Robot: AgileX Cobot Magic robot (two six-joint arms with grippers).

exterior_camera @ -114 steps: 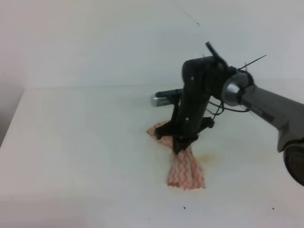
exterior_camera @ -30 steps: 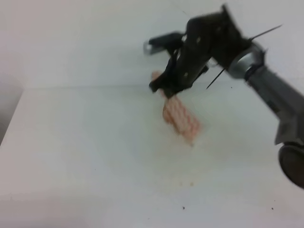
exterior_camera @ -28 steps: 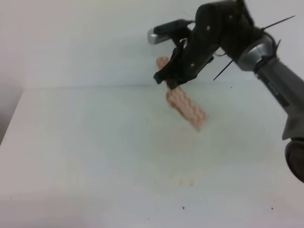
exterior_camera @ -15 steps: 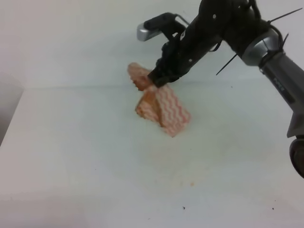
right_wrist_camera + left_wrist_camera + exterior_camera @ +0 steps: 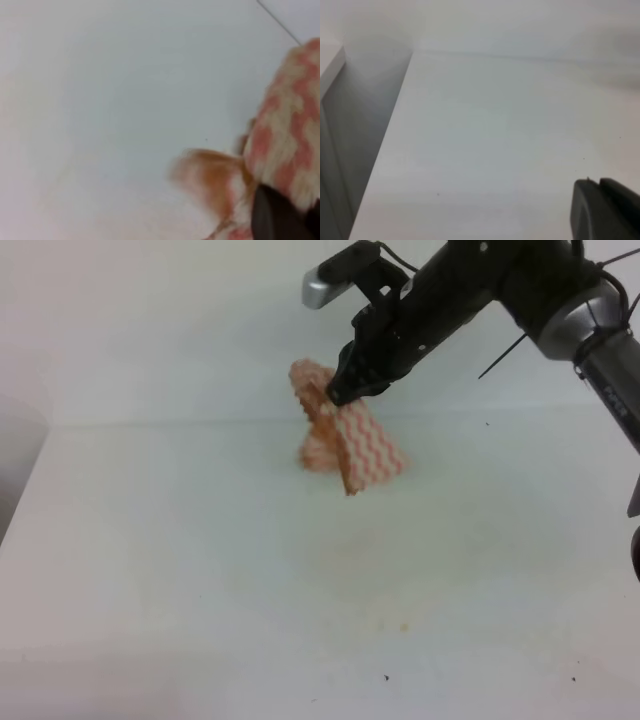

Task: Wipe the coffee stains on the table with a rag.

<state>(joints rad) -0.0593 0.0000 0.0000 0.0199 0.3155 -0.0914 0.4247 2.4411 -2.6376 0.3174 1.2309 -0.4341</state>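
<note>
My right gripper (image 5: pixel 340 393) is shut on the pink-red and white zigzag rag (image 5: pixel 352 445) and holds it bunched in the air above the far middle of the white table (image 5: pixel 180 540). In the right wrist view the rag (image 5: pixel 292 125) hangs at the right with an orange-brown soaked corner, next to a dark fingertip (image 5: pixel 275 217). No puddle of coffee stains shows; only faint orange specks (image 5: pixel 402 625) lie on the table. The left gripper shows only as a dark corner (image 5: pixel 605 210) in its wrist view.
Tiny dark specks (image 5: pixel 386 677) lie near the table's front edge. The table's left edge (image 5: pixel 395 125) drops off beside a grey wall. The table meets a white back wall behind the rag.
The right gripper lifted the rag off the table, then swung it up and leftward. The orange stain beside the rag no longer shows, apart from faint specks.
</note>
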